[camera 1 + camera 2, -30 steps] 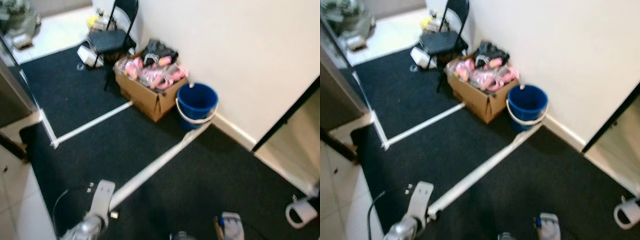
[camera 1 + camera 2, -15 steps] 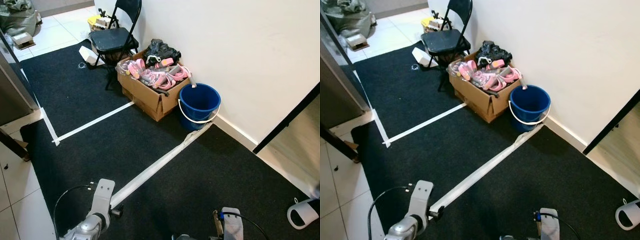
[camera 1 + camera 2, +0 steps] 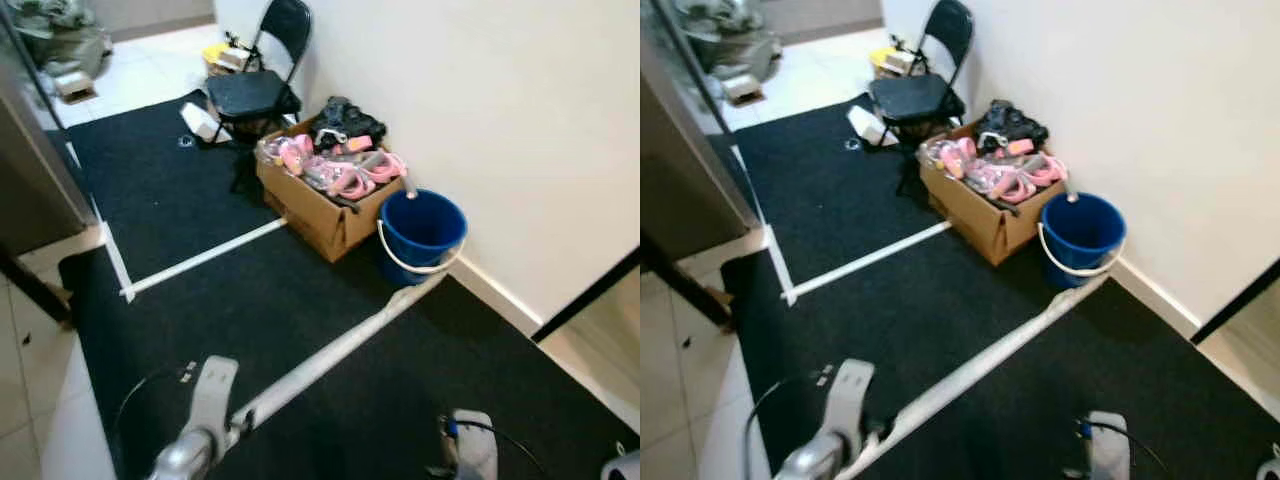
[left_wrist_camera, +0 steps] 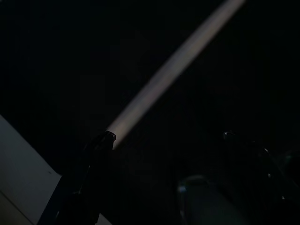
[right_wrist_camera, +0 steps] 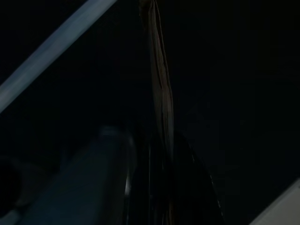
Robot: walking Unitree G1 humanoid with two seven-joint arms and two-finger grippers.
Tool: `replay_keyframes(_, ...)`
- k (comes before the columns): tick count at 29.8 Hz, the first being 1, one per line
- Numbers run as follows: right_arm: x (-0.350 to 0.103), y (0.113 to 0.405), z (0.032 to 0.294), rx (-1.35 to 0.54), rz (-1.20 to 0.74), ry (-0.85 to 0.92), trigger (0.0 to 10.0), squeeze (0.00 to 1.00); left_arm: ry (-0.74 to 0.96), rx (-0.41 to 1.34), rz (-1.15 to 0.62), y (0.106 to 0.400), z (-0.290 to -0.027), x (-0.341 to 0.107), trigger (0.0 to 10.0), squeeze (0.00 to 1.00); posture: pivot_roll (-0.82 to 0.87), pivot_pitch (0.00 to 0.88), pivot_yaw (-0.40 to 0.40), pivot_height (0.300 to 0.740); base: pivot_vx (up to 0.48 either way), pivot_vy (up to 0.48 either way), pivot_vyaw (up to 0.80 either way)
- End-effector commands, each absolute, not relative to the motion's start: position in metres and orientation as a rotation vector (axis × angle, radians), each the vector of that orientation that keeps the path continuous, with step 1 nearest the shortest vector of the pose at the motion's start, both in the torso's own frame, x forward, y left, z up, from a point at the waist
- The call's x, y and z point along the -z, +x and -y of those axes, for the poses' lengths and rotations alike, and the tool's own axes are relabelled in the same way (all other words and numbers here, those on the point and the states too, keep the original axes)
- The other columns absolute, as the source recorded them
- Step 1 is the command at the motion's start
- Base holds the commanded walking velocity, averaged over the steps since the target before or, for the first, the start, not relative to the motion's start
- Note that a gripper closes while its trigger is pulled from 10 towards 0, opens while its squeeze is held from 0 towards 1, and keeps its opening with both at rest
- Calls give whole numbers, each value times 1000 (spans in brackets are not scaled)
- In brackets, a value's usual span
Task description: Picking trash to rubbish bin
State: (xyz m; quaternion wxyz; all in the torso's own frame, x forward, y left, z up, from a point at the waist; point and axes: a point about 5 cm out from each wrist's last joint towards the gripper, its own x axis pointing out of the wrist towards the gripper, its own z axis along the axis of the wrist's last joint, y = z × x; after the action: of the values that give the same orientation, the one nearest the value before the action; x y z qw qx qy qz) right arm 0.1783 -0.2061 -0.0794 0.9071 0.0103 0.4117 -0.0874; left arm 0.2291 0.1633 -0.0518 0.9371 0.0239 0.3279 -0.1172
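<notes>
Right gripper (image 5: 161, 154) pinches a thin tan strip (image 5: 159, 79) (likely light, limp cardboard), well short of the blue bucket (image 3: 421, 228); left gripper is open.

This looks like a lived-in home, a hallway or spare corner used for storage. A dark carpet (image 3: 200, 200) marked with white tape lines (image 3: 200, 257) meets pale floor tiles (image 3: 140, 60). Along the plain white wall (image 3: 480, 100) stand a black folding chair (image 3: 262, 80), an open cardboard box (image 3: 320, 205) heaped with pink items, and a blue bucket (image 3: 420, 235). Bags and clutter lie on the tiles beyond.
</notes>
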Motion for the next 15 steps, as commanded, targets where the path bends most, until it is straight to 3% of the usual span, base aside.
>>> replay_keyframes(1, 82, 170, 214, 207, -873, 14, 10000, 0, 39, 246, -682, 226, -161, 54, 10000, 0, 26, 132, 27, 740, 416, 0, 0)
replay_keyframes(15, 81, 171, 213, 204, -864, 9, 10000, 0, 40, 251, -682, 226, -161, 54, 10000, 0, 25, 128, 27, 740, 414, 0, 0)
